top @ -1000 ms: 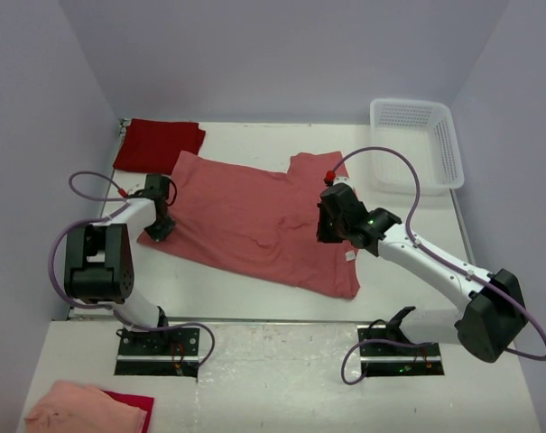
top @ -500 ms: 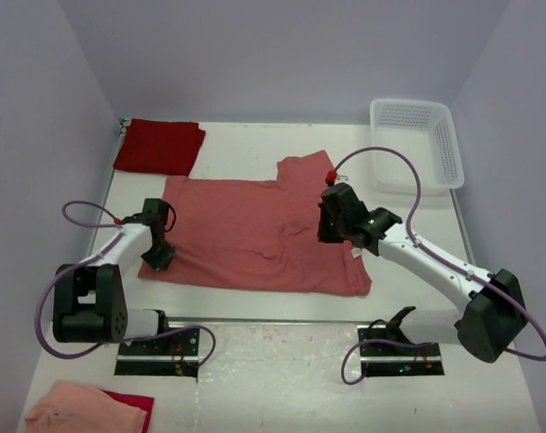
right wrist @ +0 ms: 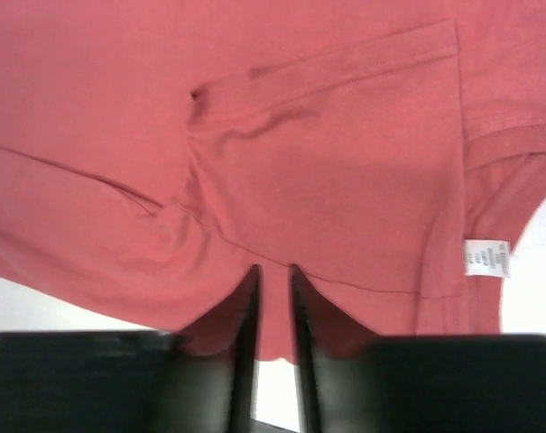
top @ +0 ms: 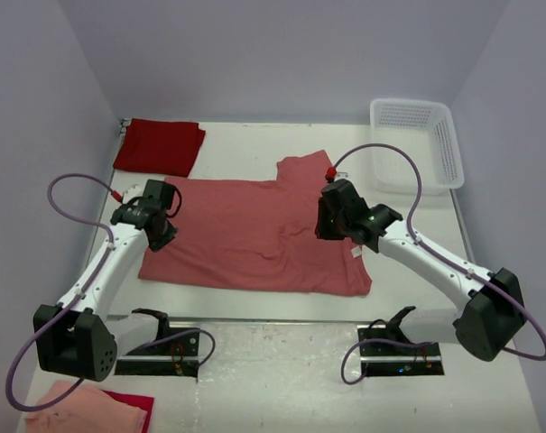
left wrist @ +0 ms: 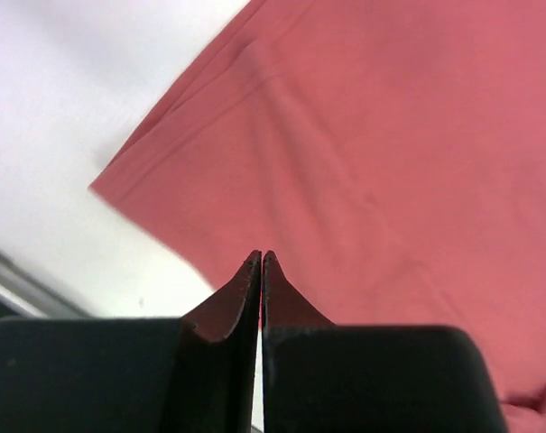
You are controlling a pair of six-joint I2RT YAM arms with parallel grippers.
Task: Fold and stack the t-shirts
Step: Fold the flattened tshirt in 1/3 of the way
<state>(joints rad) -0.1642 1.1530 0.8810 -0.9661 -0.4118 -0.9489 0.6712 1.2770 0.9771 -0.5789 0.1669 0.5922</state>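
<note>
Salmon t-shirt (top: 254, 236) lies spread flat mid-table in the top view. Its white neck label (right wrist: 487, 258) sits at the right edge of my right wrist view. The crimson t-shirt (top: 160, 145) is folded at the upper left. My left gripper (left wrist: 259, 259) hangs over the salmon shirt's left corner, fingers pressed together on nothing. My right gripper (right wrist: 273, 271) is well above the shirt's right side with only a slim gap.

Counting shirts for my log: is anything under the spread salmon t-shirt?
Only white table shows around the salmon t-shirt; it lies flat, but the cloth hides whatever is beneath. The crimson t-shirt lies apart.
</note>
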